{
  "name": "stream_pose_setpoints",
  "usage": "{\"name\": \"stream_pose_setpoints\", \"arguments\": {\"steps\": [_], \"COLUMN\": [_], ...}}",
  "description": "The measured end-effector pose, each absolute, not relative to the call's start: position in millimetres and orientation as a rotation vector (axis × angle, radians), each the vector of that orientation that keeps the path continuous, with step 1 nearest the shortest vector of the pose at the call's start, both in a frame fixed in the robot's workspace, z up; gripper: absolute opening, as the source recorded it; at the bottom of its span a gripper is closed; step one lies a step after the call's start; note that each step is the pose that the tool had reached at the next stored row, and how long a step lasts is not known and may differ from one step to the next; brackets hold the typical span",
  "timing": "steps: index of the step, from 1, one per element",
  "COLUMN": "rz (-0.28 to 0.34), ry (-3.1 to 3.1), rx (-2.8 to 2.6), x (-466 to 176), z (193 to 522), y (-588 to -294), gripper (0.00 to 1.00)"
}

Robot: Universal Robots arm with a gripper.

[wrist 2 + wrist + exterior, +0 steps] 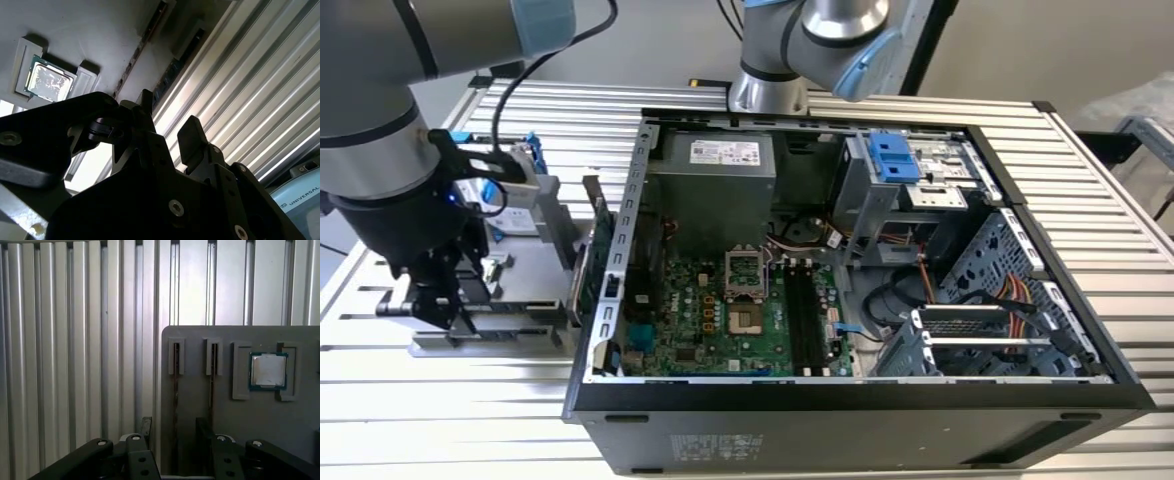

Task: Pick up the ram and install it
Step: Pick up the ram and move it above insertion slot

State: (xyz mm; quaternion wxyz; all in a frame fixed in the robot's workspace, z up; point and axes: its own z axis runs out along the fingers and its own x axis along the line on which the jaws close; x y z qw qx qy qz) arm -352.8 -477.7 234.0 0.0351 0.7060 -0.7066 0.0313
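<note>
Task stage: Approach for pick-up. The ram is not lifted and nothing is installed.
Gripper state: The gripper (174, 432) is wide. One finger sits on each side of the ram with a clear gap on both sides, and no contact is visible.
Ram location: The ram (176, 385) stands on edge in a narrow slot of the grey fixture plate (240, 430). The plate rests on the slatted bench (75, 340), to the exterior view's left of the computer case (854, 395).
Neighbouring parts: A second stick (212, 385) stands in the adjacent slot, just outside one finger. The processor chip (268, 371) lies in a pocket beyond it.
Done: The gripper is lined up over the ram's slot, with the stick between its fingers.
Left: The grasp, the lift out of the fixture, the transfer to the case and the seating on the board.
Install site: The memory slots (803, 320) on the board appear empty, though the angle is too shallow to be certain.
Hidden or unclear: In the exterior view the arm stands in front of the fixture's slots. In the first wrist view the ram is seen edge-on, so its faces and chips are not visible there. How far the fingers reach down past the ram's upper edge cannot be told.
</note>
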Motion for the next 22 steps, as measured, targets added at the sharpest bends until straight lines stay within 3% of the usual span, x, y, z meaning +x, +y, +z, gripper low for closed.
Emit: {"name": "stream_pose_setpoints", "arguments": {"steps": [22], "rz": [0.104], "ry": [-2.17], "rx": [2.163], "x": [-352.3], "z": [214.3], "y": [-474.9], "gripper": [1.0]}}
